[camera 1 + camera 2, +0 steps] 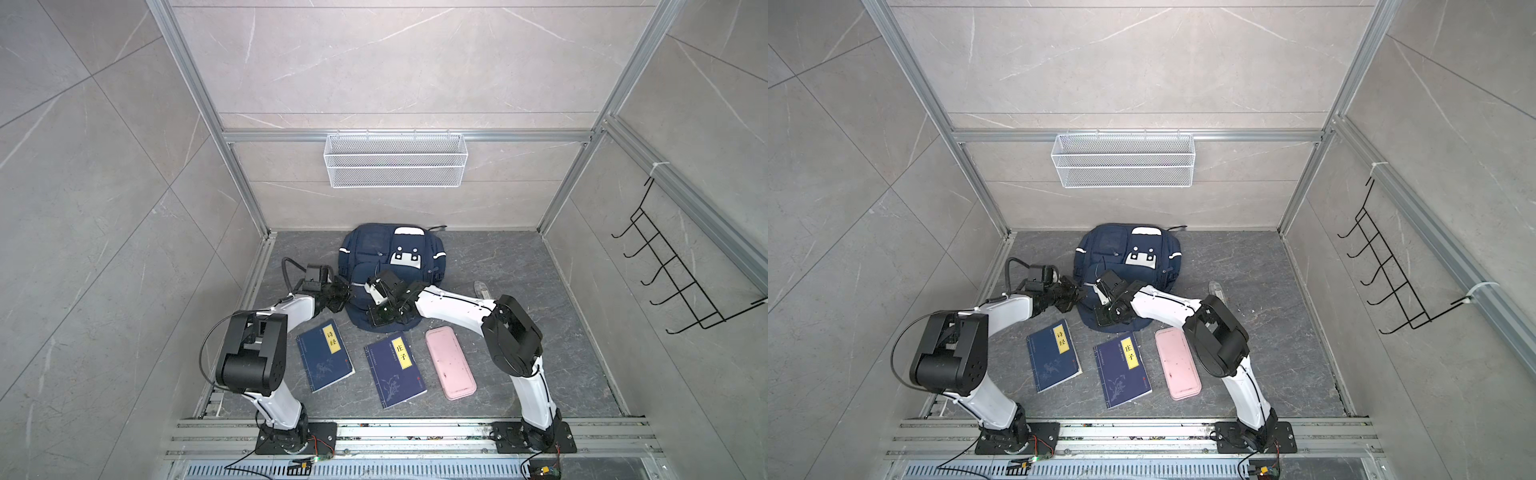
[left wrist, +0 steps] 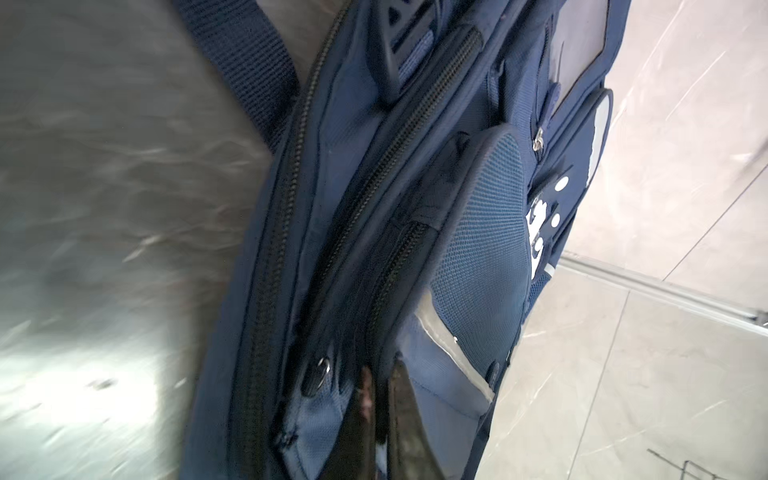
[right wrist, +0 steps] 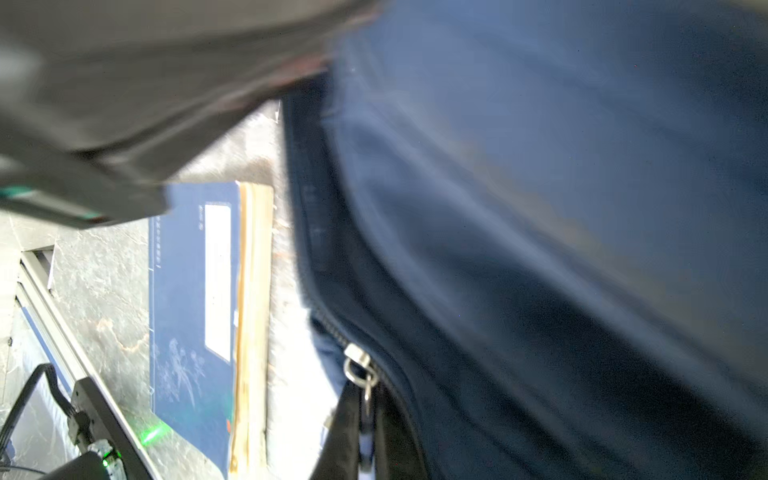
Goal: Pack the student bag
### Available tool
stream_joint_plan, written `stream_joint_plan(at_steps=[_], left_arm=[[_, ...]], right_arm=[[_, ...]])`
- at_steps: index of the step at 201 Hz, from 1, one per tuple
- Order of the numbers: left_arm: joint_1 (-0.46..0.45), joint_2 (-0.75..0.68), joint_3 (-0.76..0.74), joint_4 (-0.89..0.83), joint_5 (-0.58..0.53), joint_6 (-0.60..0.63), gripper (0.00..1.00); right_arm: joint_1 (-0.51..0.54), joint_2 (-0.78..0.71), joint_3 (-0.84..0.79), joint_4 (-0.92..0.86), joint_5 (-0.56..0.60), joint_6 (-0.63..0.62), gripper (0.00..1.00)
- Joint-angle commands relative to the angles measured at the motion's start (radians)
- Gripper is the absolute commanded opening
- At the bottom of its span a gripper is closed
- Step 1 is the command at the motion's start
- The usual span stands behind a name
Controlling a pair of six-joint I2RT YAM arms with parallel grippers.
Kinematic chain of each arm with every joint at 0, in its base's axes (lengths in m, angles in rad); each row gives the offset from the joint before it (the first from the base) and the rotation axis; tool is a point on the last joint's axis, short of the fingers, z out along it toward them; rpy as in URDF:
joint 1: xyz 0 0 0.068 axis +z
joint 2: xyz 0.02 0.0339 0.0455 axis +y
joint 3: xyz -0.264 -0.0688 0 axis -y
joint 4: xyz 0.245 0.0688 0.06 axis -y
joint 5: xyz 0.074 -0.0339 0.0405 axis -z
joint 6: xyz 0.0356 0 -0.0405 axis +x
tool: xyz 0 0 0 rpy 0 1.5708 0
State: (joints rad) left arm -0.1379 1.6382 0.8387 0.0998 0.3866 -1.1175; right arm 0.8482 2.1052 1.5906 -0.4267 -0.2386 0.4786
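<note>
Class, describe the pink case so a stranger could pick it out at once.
Find the navy student bag at the back of the dark floor, then look at the row of three flat things in front of it. The pink case lies at the right end. The books beside it are navy with yellow labels; it alone is pink and plain.

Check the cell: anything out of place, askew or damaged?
Nothing spilled or damaged. The navy books lie flat, slightly skewed, beside the pink pencil case. One oddity: a clear item lies on the floor right of the student bag, partly hidden by the right arm; can't identify it.
</note>
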Motion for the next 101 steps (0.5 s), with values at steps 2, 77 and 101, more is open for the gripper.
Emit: stream_joint_plan(at_steps=[2,77,101], left_arm=[[0.024,-0.073,-0.071,0.129,-0.037,-0.09,0.0],[-0.171,-0.085,-0.151,0.323,-0.14,-0.209,0.11],[-0.252,-0.007,-0.071,0.357,-0.149,-0.225,0.15]], right_arm=[[-0.059,-0.072,-0.06,-0.016,0.032,-0.022,0.0],[-0.22,-0.138,-0.049,-0.116,0.044,-0.139,0.0],[-0.236,-0.14,-0.037,-0.156,0.023,-0.168,0.0]])
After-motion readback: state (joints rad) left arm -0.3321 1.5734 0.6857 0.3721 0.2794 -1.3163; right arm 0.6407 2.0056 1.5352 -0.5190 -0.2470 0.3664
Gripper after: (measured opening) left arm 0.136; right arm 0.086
